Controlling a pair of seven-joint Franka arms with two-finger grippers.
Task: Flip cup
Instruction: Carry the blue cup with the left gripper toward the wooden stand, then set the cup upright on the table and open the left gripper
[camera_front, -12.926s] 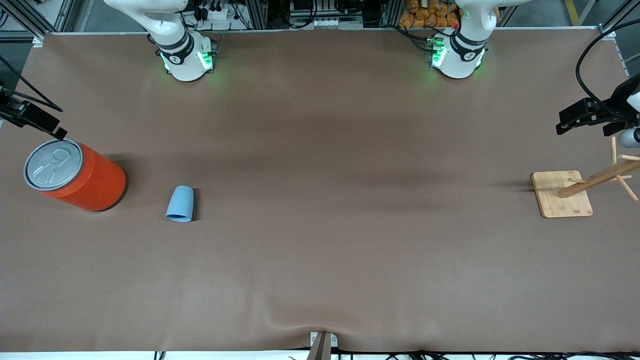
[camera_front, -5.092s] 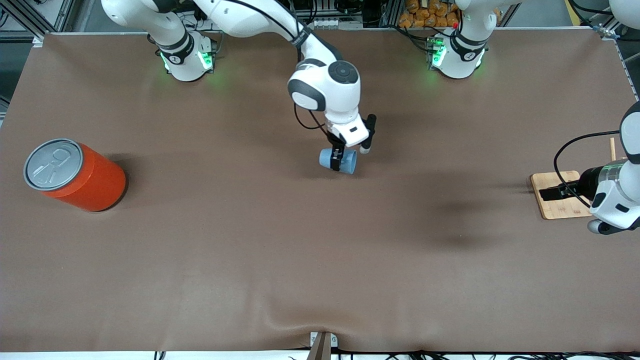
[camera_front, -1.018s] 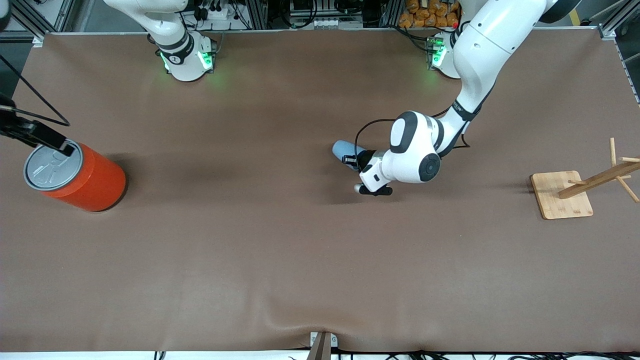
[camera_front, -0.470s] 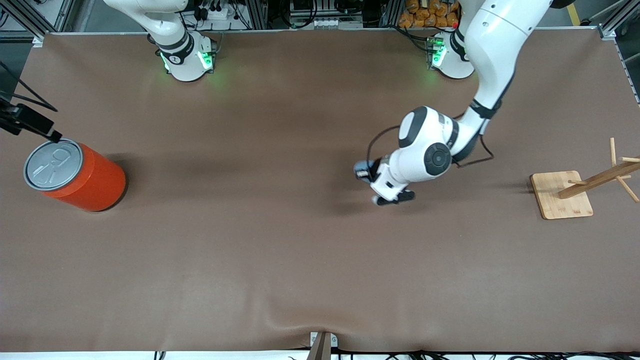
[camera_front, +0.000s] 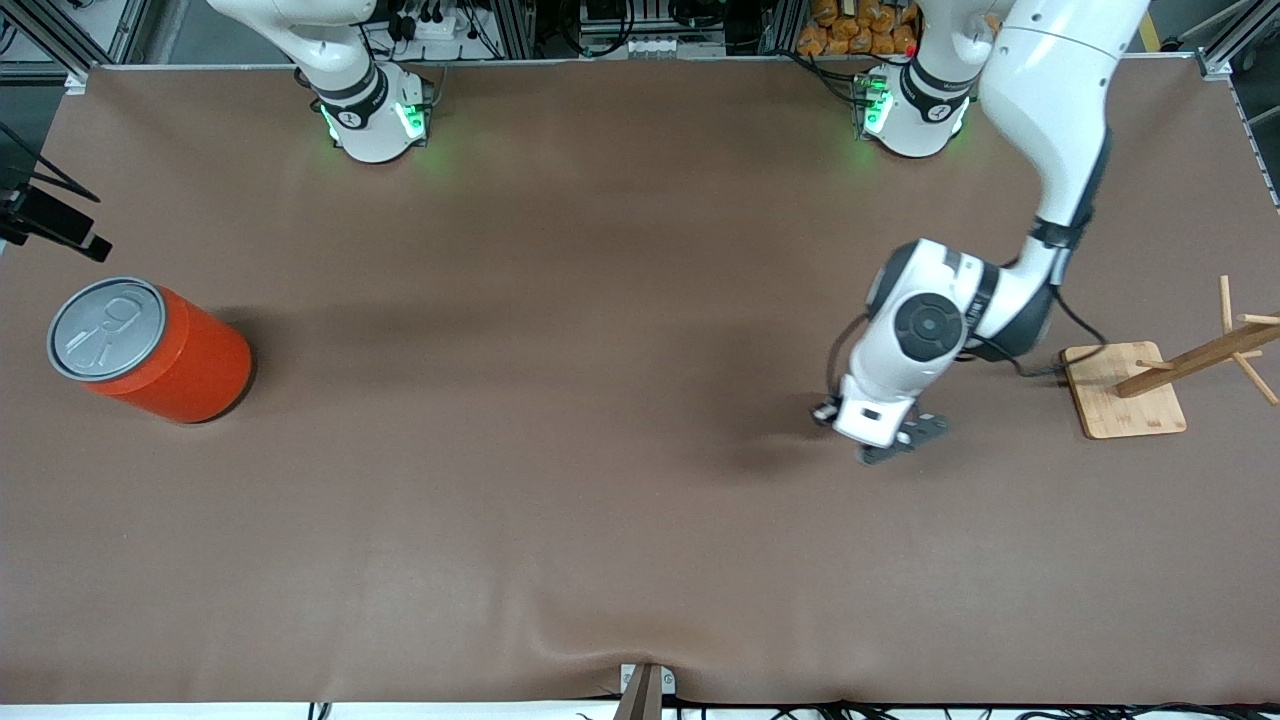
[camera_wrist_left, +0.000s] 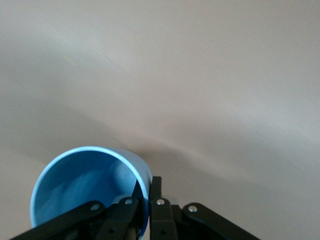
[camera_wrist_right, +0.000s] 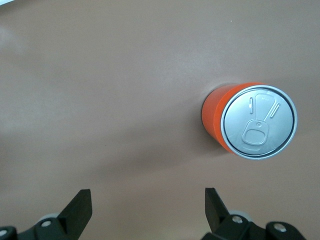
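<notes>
The light-blue cup (camera_wrist_left: 75, 185) shows in the left wrist view, its darker blue inside facing the camera. My left gripper (camera_wrist_left: 148, 200) is shut on the cup's rim, one finger inside the wall and one outside. In the front view the left gripper (camera_front: 868, 432) is up over the table beside the wooden rack, and its wrist hides the cup. My right gripper (camera_wrist_right: 147, 210) is open and empty; it hangs at the right arm's end of the table (camera_front: 52, 228), beside the orange can.
A large orange can (camera_front: 150, 350) with a grey pull-tab lid stands upright at the right arm's end, also in the right wrist view (camera_wrist_right: 250, 122). A wooden peg rack on a square base (camera_front: 1125, 395) stands at the left arm's end.
My left arm has carried the cup from the table's middle toward the left arm's end, to beside the wooden rack. My right gripper has drifted slightly away from the can's lid.
</notes>
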